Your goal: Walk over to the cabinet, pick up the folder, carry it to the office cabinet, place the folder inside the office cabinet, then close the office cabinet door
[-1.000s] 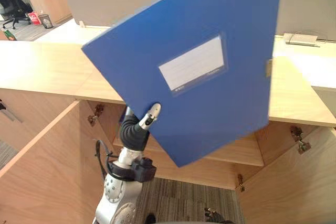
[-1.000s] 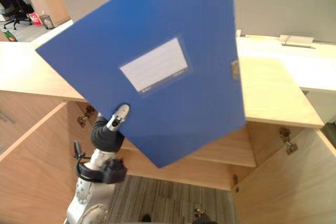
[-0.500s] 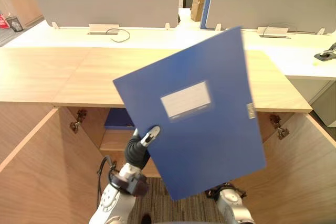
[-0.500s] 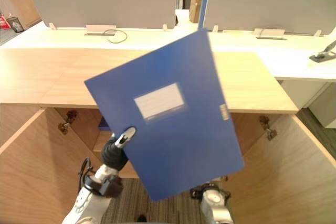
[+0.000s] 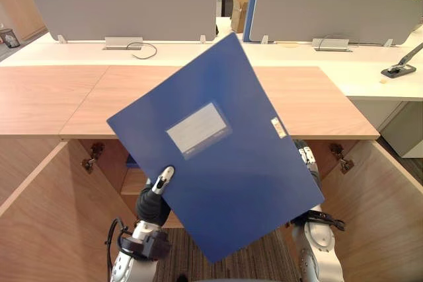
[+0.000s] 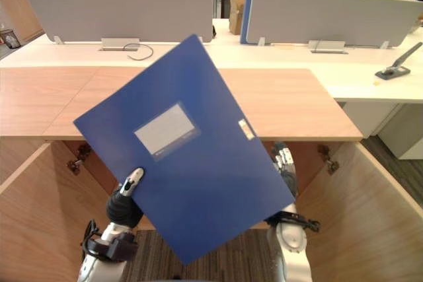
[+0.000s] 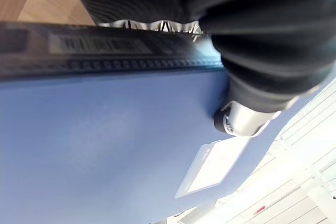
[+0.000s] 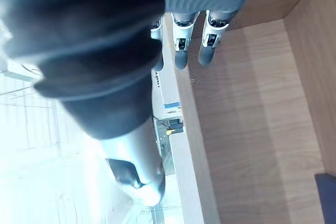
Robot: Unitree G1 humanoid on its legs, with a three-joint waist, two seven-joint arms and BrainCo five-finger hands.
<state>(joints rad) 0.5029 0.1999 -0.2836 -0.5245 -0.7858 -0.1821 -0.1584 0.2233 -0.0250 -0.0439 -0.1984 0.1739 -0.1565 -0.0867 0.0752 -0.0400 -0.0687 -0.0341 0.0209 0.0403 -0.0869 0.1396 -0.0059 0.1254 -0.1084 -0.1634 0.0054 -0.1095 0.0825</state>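
Left hand [image 5: 162, 184] is clamped on the folder [image 5: 225, 156]: thumb pressed on the blue front face, fingers wrapped over its edge to the back, per the left wrist view. From that grip the folder spreads up and to the robot's right, held in the air w/ its face toward the head cam. Its long axis leans, top end to the left, bottom end to the right. Right hand [image 6: 283, 163] sits just behind the folder's far edge, fingers straight, holding nothing; contact w/ the folder can't be told. Behind and below is the office cabinet [image 5: 66, 97], doors [image 5: 46, 216] swung wide on both sides, a shelf [image 5: 135, 179] low inside at left. Judgement: placing not yet done. The opening lies beyond and beneath the folder, so it prob. needs tipping flatter and pushing fwd, led by the left hand, the one gripping
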